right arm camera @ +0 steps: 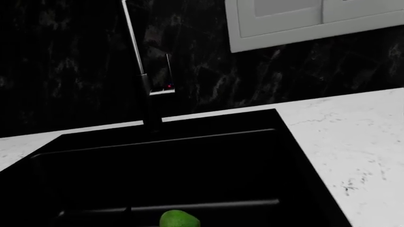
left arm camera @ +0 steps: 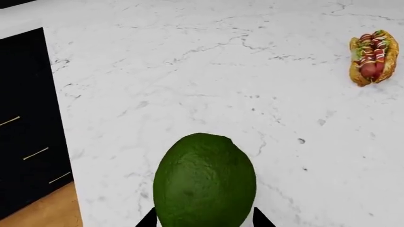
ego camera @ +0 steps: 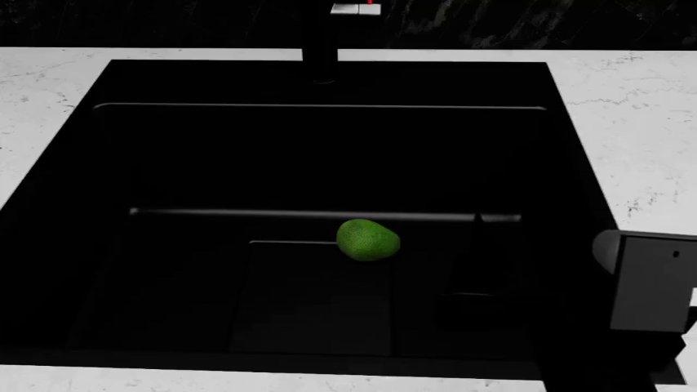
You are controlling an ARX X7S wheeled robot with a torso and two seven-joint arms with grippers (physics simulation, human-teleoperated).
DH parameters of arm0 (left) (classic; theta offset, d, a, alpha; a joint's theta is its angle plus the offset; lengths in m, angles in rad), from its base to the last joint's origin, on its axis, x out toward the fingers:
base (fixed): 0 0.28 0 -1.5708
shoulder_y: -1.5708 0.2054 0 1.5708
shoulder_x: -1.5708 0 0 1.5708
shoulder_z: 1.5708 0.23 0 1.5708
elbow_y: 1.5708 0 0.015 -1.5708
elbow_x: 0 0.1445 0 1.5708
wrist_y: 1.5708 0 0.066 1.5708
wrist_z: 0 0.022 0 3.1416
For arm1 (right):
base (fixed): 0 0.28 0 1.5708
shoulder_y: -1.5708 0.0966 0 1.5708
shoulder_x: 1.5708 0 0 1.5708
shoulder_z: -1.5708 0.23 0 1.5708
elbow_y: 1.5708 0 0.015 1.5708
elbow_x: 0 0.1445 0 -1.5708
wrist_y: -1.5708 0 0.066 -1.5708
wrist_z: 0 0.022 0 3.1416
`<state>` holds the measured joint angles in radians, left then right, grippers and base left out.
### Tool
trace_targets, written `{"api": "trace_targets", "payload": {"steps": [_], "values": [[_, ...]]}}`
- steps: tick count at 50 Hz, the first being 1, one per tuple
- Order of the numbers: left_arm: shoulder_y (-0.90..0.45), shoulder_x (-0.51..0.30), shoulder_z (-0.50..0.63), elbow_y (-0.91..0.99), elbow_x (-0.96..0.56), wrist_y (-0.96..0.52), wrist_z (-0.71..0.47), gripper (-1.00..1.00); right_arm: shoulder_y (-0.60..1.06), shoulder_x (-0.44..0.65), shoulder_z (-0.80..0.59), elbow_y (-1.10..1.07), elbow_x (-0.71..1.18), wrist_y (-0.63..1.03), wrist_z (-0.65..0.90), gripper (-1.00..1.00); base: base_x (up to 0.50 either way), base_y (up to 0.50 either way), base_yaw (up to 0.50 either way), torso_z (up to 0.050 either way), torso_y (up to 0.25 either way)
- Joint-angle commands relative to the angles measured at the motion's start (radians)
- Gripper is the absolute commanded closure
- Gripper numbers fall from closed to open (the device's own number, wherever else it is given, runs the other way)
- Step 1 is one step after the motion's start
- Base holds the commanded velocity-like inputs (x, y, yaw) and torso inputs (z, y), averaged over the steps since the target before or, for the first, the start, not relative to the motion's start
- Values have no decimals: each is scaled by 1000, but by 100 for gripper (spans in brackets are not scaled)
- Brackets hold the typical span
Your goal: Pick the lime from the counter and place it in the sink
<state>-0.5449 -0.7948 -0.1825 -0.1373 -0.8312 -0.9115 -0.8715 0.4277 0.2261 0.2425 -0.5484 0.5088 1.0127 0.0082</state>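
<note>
Another fruit point(ego camera: 367, 240) showed bright green inside the sink point(ego camera: 98, 147), near the middle of the black basin and just in front of the thin grey bar point(ego camera: 218, 213) that crossed it; its upper edge overlapped the bar's line in the head view. Whether it rested on the basin floor could not be told against the black. The right wrist view caught the same fruit point(right arm camera: 179, 220) at the edge of its picture, beside the bar point(right arm camera: 221, 205), with the black faucet point(right arm camera: 146, 94) rising at the sink's far rim. The white counter point(ego camera: 642, 122) framed the basin on both sides. A grey block of the right arm point(ego camera: 654, 278) stood over the sink's right rim. Only a faint dark shape lay beside it in the basin, so I could not tell how far the right gripper was parted. The left gripper point(left arm camera: 204, 221) hovered over another stretch of counter point(left arm camera: 189, 71), its two black fingertips point(left arm camera: 147, 219) set wide on either side of the lime, a dark green oval fruit point(left arm camera: 204, 182). Whether they pressed that fruit could not be told. A hot dog point(left arm camera: 373, 57) lay well apart from it, and dark cabinets point(left arm camera: 25, 118) ran along the counter's edge.
</note>
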Motion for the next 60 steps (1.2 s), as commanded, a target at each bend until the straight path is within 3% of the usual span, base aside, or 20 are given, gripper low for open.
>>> {"api": "trace_targets", "payload": {"steps": [1,9,15,19,27,36,43,52,55,60], "values": [[-23,0,21,24,4,-11,-37,100,-9,1,9,2,9,-7,3,-100,0,0,0,0,0],[-108,8,80,79,2,-25,-15,100,-6,6,13,-8,20,1,9,-100,0,0,0,0,0],[-269,60,239,112,16,-39,89,100,-5,8,10,-5,23,-2,10,-100,0,0,0,0,0],[-385,120,385,87,46,-47,200,100,-4,9,7,-2,24,-6,9,-100,0,0,0,0,0],[-532,277,568,-123,136,55,389,100,2,8,-6,16,21,-17,9,-100,0,0,0,0,0],[-576,334,639,-172,145,62,480,100,5,10,-8,15,29,-17,11,-100,0,0,0,0,0],[-606,374,817,-182,193,32,629,100,5,11,-13,15,32,-18,15,-100,0,0,0,0,0],[-634,405,947,-180,208,-12,751,100,-5,13,-10,34,32,-41,7,-100,0,0,0,0,0],[-647,447,945,-246,186,-41,772,100,-10,13,-7,35,36,-44,7,-100,0,0,0,0,0],[-695,504,1072,-397,263,-14,872,100,-14,16,-5,33,38,-45,9,-100,0,0,0,0,0]]}}
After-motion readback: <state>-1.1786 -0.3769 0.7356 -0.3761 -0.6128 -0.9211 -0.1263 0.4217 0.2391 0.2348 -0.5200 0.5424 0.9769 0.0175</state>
